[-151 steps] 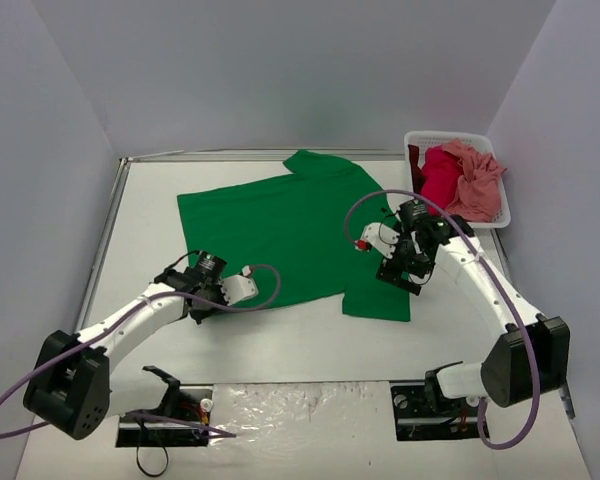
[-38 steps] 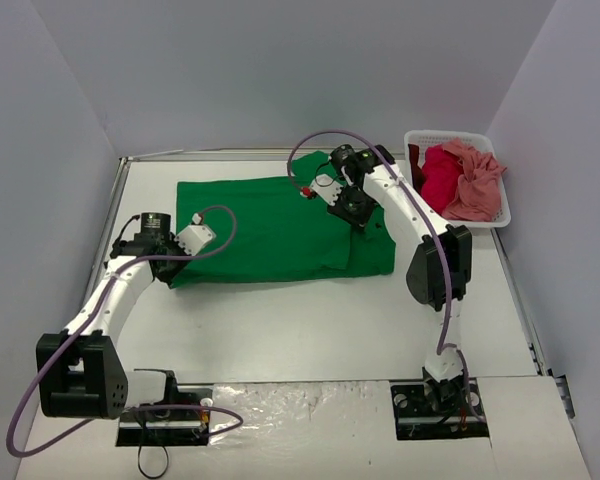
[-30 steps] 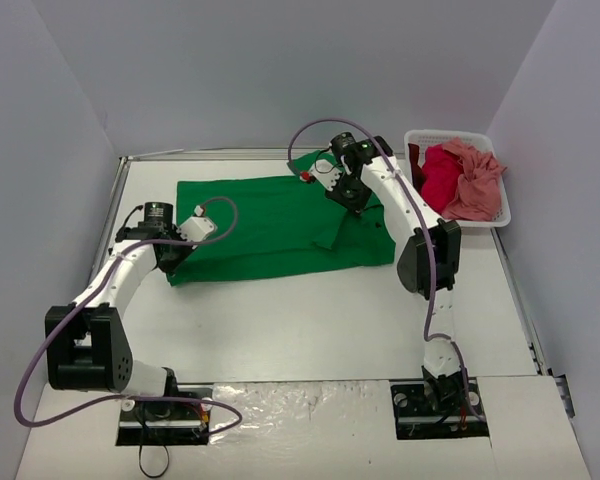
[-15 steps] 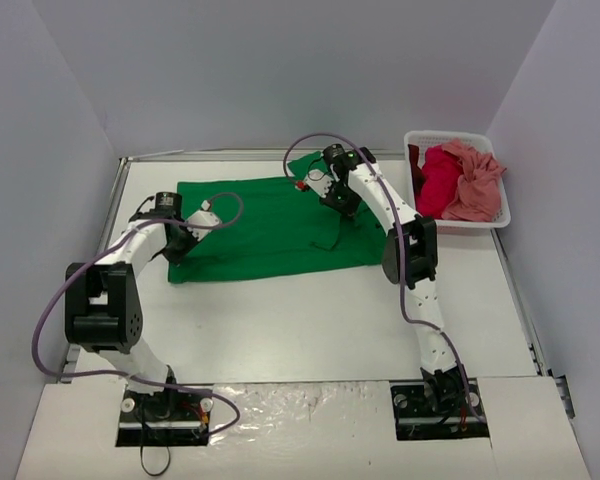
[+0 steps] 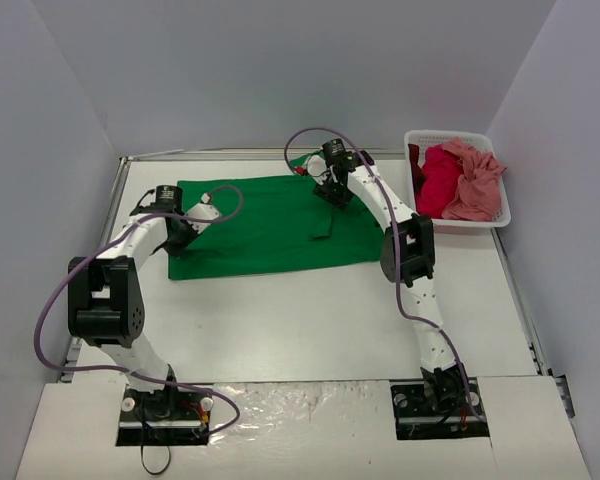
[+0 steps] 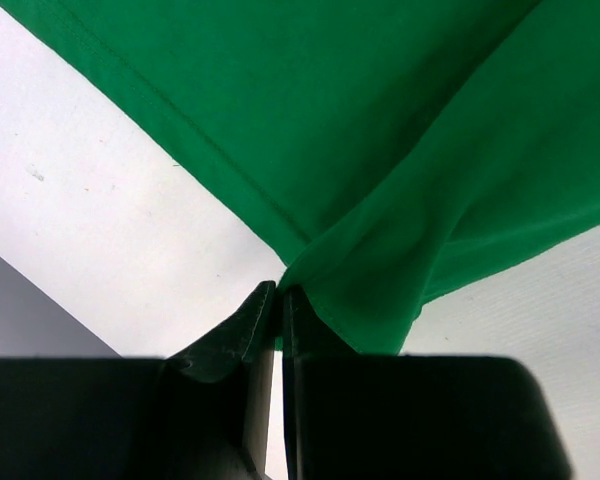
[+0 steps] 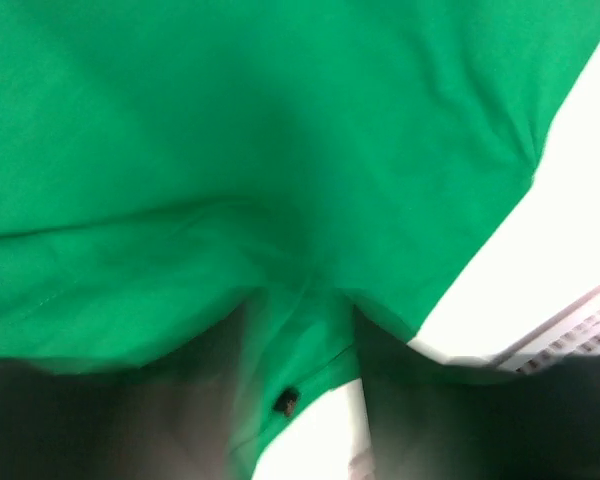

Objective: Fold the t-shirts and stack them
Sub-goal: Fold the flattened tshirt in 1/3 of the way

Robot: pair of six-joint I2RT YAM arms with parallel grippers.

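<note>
So, starting from the near edge: the table [image 5: 310,310] is bare white in front of the arm bases, and both arms reach way out toward the far half. The green t-shirt [image 5: 270,225] lies mostly flat there, spread wide, its near hem running roughly straight across. The left fingers [image 6: 270,305] are at the shirt's left edge, pinched tight together on a little fold of green cloth, and the wrist view shows the fabric peaking up right where they bite it, with a stitched hem running off to the upper left. Further back, the right fingers [image 5: 332,192] sit over the shirt's far edge, right of its middle. That wrist view is blurry, but green cloth is bunched between the two dark fingers, and they're opening to let it go. A loose flap hangs just below them. Far right, the white basket [image 5: 445,135] holds a red shirt [image 5: 440,180] and a pink shirt [image 5: 477,180], crumpled together.
</note>
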